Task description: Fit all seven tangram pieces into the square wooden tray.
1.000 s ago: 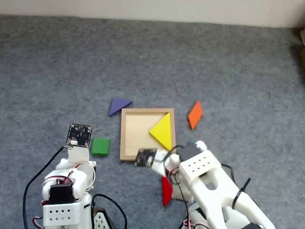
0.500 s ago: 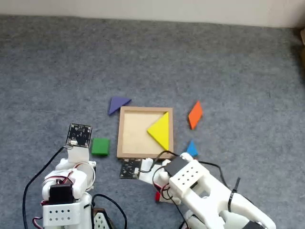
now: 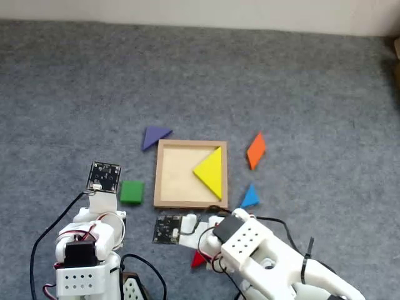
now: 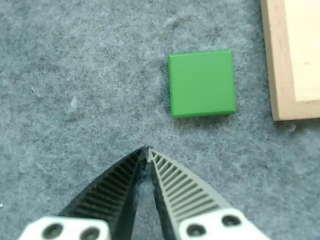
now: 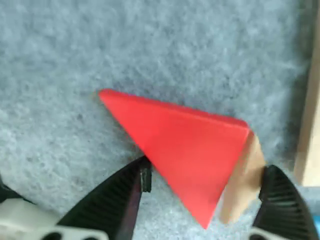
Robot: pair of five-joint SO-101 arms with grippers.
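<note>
Step in hand, likely: pickup of red triangle, lying on worktop near tray (yellow triangle already seated inside). Right end effector has it clamped. Left end effector pinched together, empty, near green square. Next calls for: lift, carry into tray.

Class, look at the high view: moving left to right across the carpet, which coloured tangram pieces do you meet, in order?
green square → purple triangle → yellow triangle → orange parallelogram. The red triangle and blue triangle overlap others sideways, so they are left out.
</note>
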